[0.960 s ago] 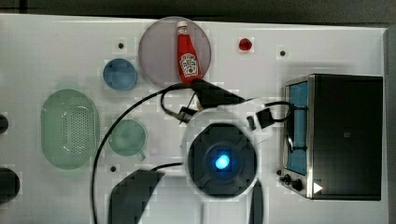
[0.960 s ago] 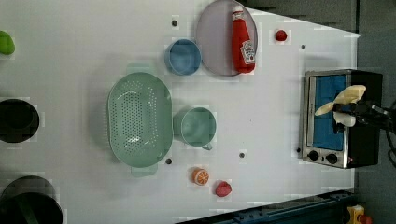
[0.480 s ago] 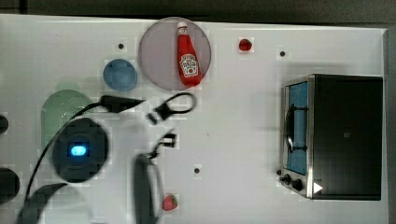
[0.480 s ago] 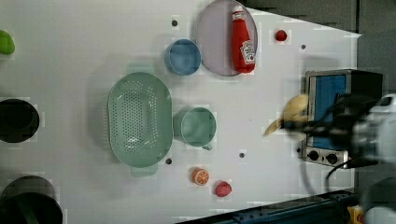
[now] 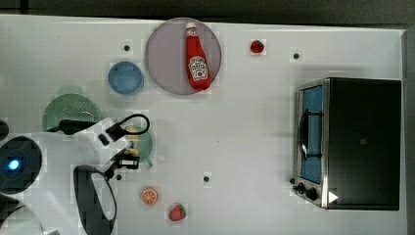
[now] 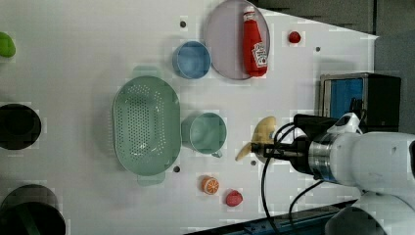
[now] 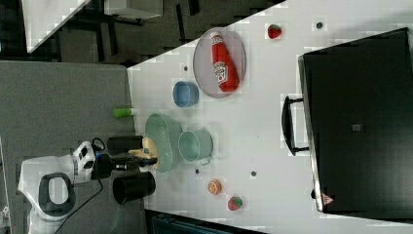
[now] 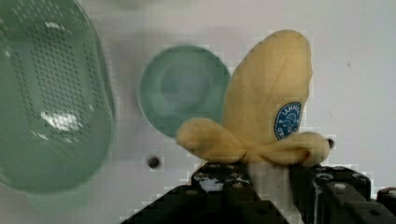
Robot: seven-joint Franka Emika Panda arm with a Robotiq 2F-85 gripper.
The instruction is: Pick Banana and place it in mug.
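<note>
the gripper [image 6: 268, 147] is clamped on the banana [image 6: 262, 134], held above the table with its long body pointing ahead of the fingers. in the left view the mug [image 6: 207, 132] lies just to the left view's left of it, mouth up, beside the perforated basket [image 6: 146, 125].
</note>
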